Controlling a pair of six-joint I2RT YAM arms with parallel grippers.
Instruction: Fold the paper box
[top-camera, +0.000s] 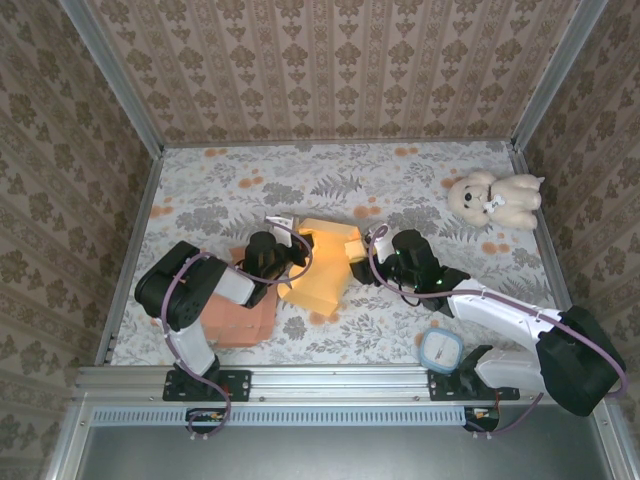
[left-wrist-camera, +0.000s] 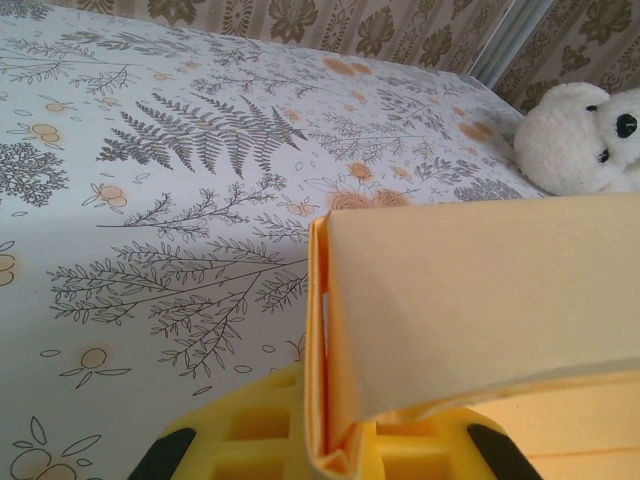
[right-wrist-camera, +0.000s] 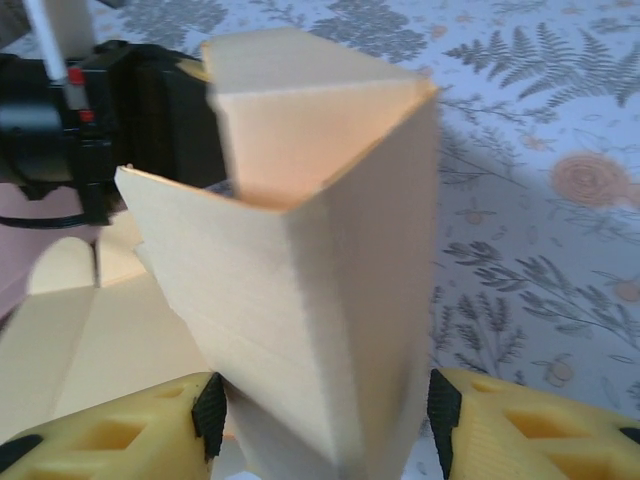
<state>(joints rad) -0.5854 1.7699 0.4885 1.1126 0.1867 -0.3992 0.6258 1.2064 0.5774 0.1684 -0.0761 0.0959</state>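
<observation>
**Ann:** Starting at the near edge, a small blue-rimmed container sits by the right arm, and a salmon-pink object lies under the left arm (clutter, nothing more).

**Ben:** And the paper box?

**Ann:** Out in the middle of the table, right between the two grippers. Its long axis runs roughly near to far, with the far end leaning a touch right. Both arms meet it side-on, across its short width.

**Ben:** Which arm is nearer?

**Ann:** Neither, because both are right at it. The left gripper comes in from the box's left side. Its fingers are together on a doubled edge of wall, pinching the thin card. The panel stretches away to the right of that pinch.

**Ben:** The other side?

**Ann:** The right gripper faces it from the opposite side. An upright corner of the walls stands between its fingers. The pads haven't closed on the card yet, so I read it as not yet clamped. That corner rises straight up, away from the fingertips.

**Ben:** What does the coming move turn on?

**Ann:** On the left gripper's hold alone, I'd judge. Any push from one arm goes straight toward the other, so the walls need to swing inward together or the card may buckle.

**Ben:** Further back?

**Ann:** A white plush toy at the far right, well apart.
</observation>
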